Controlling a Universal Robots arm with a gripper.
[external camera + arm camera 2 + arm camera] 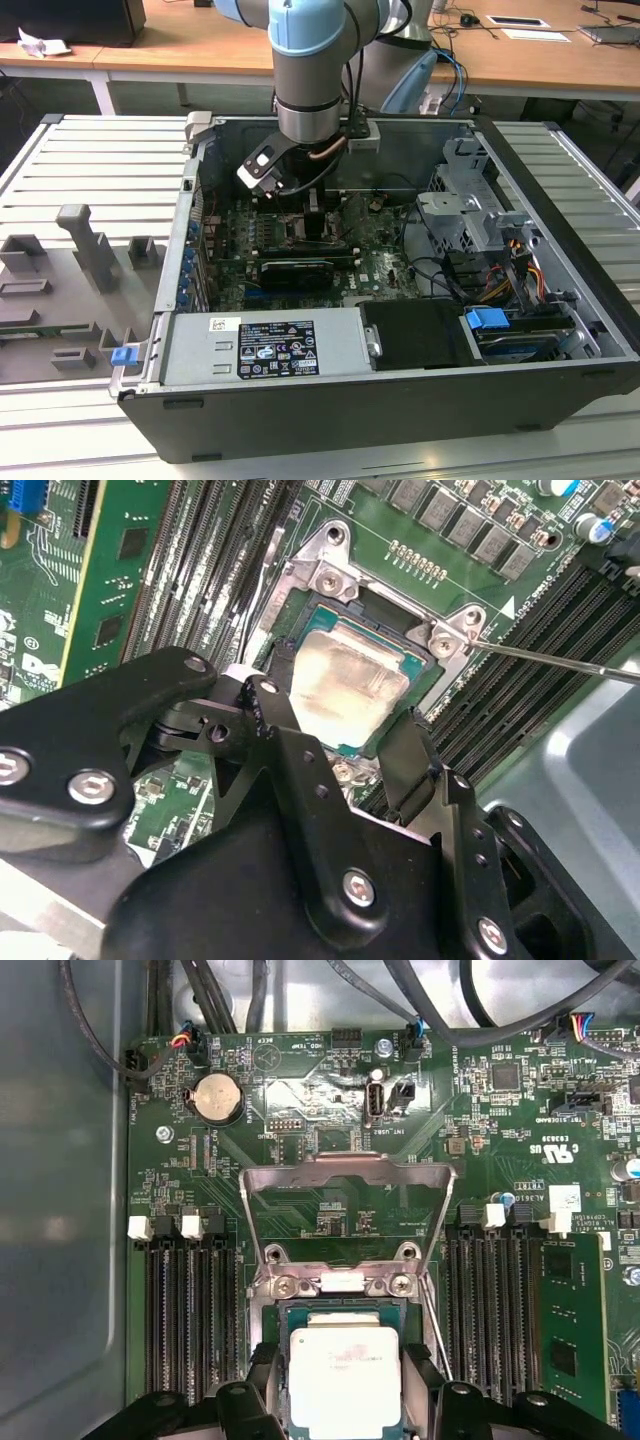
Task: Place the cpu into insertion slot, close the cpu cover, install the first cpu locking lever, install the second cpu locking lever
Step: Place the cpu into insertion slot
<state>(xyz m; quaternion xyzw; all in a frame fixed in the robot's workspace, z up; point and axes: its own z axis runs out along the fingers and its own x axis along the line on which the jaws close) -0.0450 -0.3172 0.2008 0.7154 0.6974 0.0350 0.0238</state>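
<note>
The cpu (345, 1380) (345, 685), a pale silver square chip, lies flat in the insertion slot (345, 1306) (330, 615) on the green board. My gripper (342, 1360) (345, 695) (312, 225) reaches down into the open computer case, and its black fingers (262, 1365) stand open at two opposite edges of the chip. Just beyond the slot, the cpu cover (345, 1165) stands raised on its hinge, with the board showing through its window. A thin locking lever (560, 662) (432, 1305) sticks out beside the socket, unlatched.
Long black memory slots (185, 1310) (490, 1300) flank the socket on both sides. The grey case wall (60, 1210) is close by, and cables (200, 990) hang past the board's edge. A power supply (265, 345) and drive cage (470, 215) share the case.
</note>
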